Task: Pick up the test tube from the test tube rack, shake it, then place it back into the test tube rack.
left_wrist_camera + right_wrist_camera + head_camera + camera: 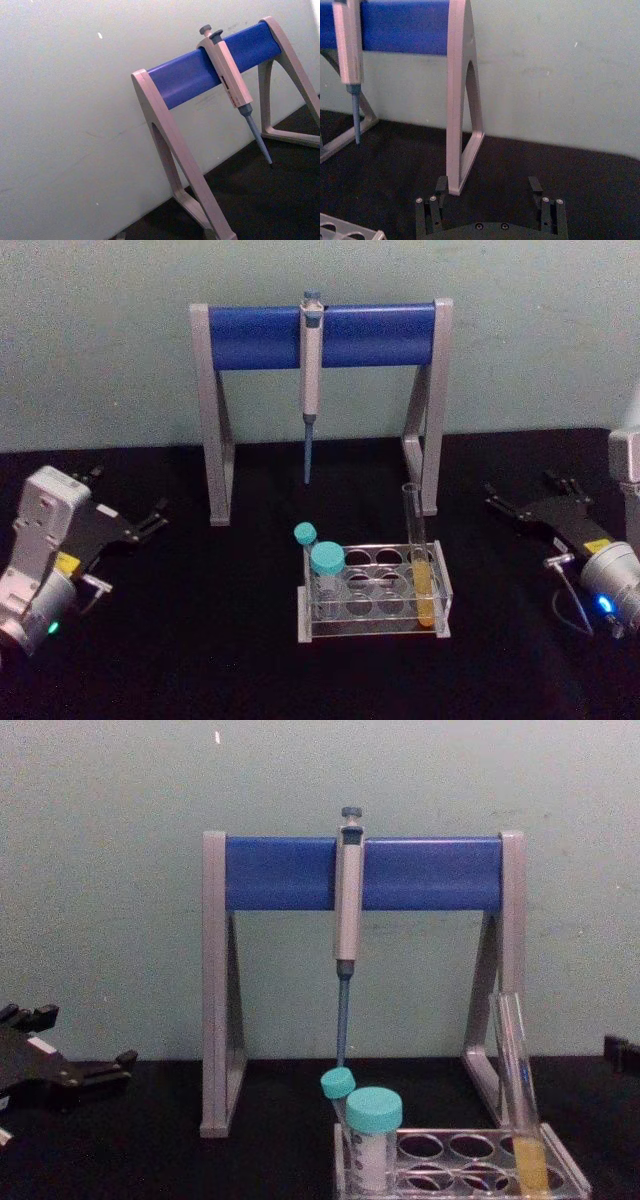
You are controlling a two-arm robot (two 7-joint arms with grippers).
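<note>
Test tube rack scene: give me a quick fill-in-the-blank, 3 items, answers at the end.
1. The test tube stands in the rack at the end nearer the robot's ____ side.
2. The liquid in the test tube is ____.
3. The pipette hangs from the stand's ____ bar.

Both grippers, left and right, are away from the rack, jaws open.

Answers: right; yellow-orange; blue

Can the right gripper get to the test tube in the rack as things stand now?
Probably yes. The right gripper is open beside the rack, and the test tube stands at the rack's right end, nearest that arm, with bare table between them. The capped tubes are at the far left end.
</note>
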